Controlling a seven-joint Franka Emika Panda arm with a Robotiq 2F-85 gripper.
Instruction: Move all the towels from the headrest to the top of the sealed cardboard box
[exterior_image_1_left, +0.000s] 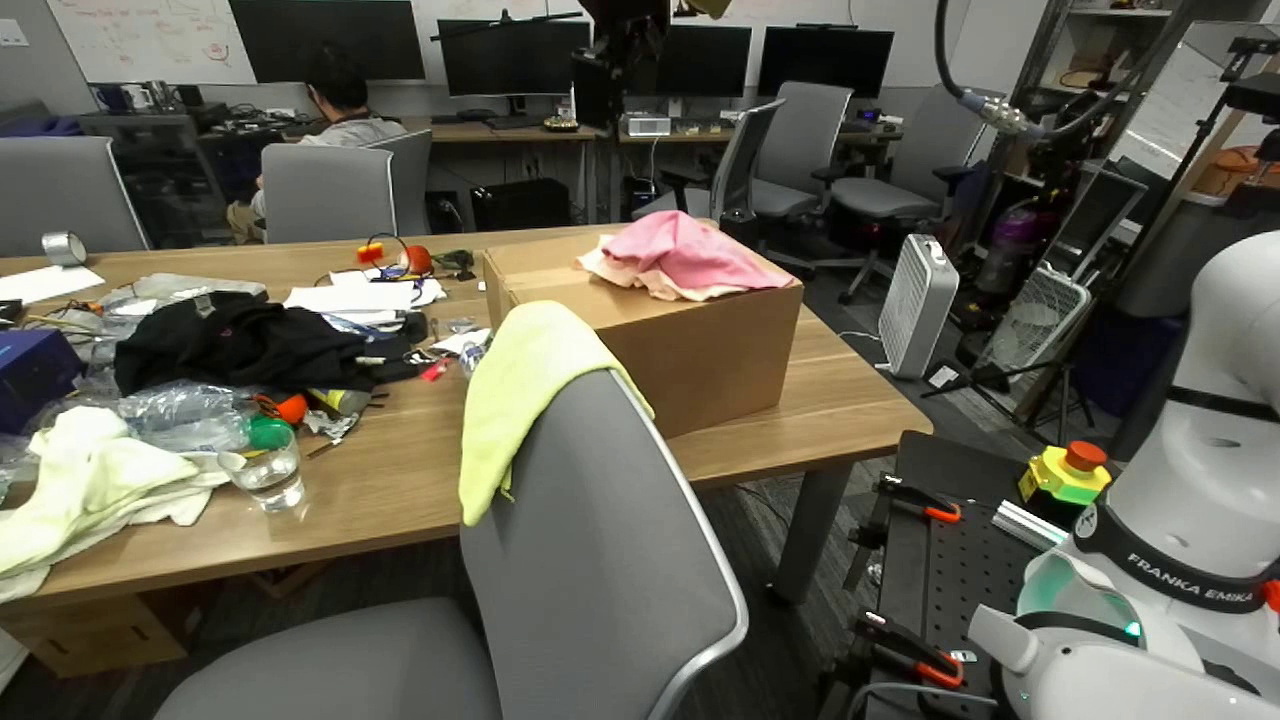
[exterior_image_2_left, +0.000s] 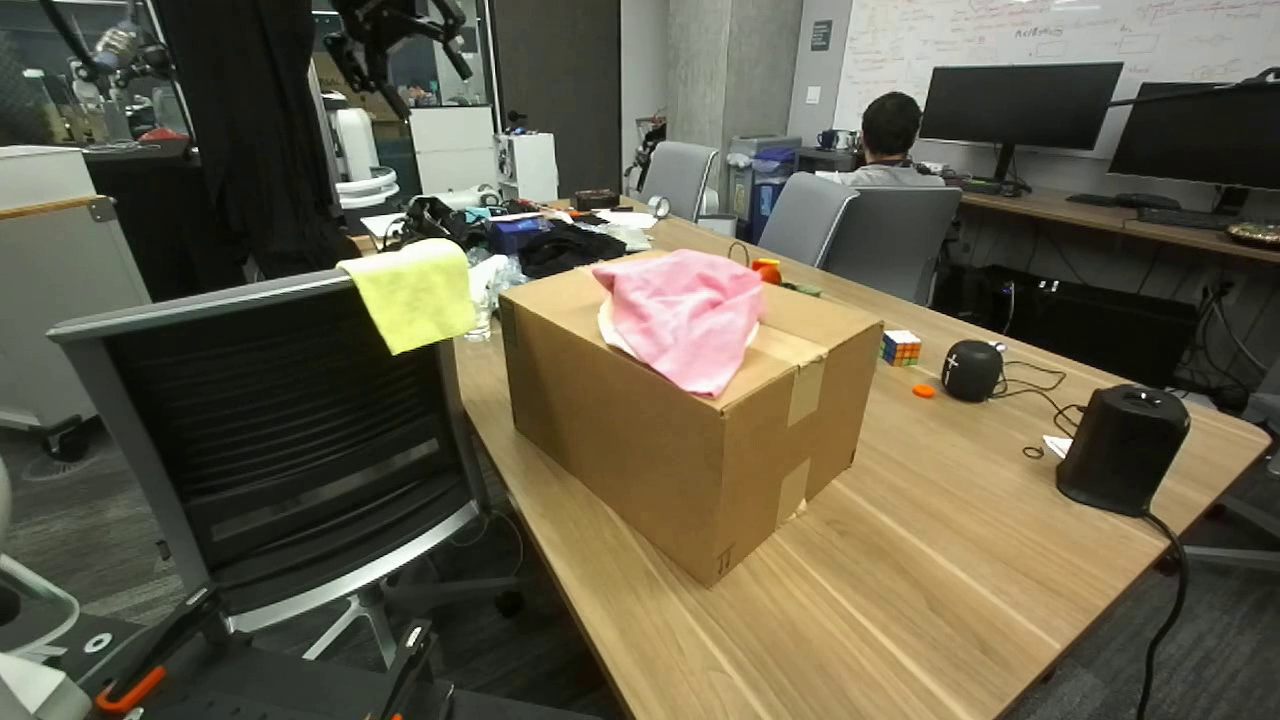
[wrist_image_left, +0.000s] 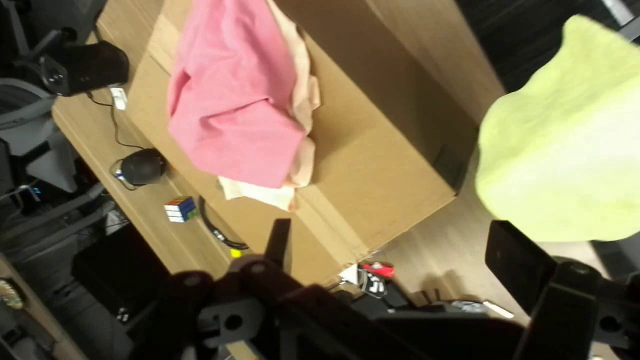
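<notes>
A yellow-green towel (exterior_image_1_left: 535, 385) hangs over the top of the grey chair back (exterior_image_1_left: 600, 510), and also shows in an exterior view (exterior_image_2_left: 418, 295) and in the wrist view (wrist_image_left: 565, 150). A pink towel (exterior_image_2_left: 685, 315) lies crumpled on top of the taped cardboard box (exterior_image_2_left: 620, 440). A cream towel (wrist_image_left: 302, 75) shows from under the pink towel (wrist_image_left: 235, 95). My gripper (exterior_image_2_left: 433, 92) is high in the air, apart from the towels. In the wrist view its fingers (wrist_image_left: 391, 227) are wide apart with nothing between them.
The box stands on a wooden table (exterior_image_2_left: 900, 580). Clutter lies beyond it: a black cloth (exterior_image_1_left: 240, 345), a pale yellow cloth (exterior_image_1_left: 90, 480) and a glass of water (exterior_image_1_left: 270, 480). A Rubik's cube (exterior_image_2_left: 900, 348), a small speaker (exterior_image_2_left: 972, 370) and a black device (exterior_image_2_left: 1125, 450) stand on the box's other side.
</notes>
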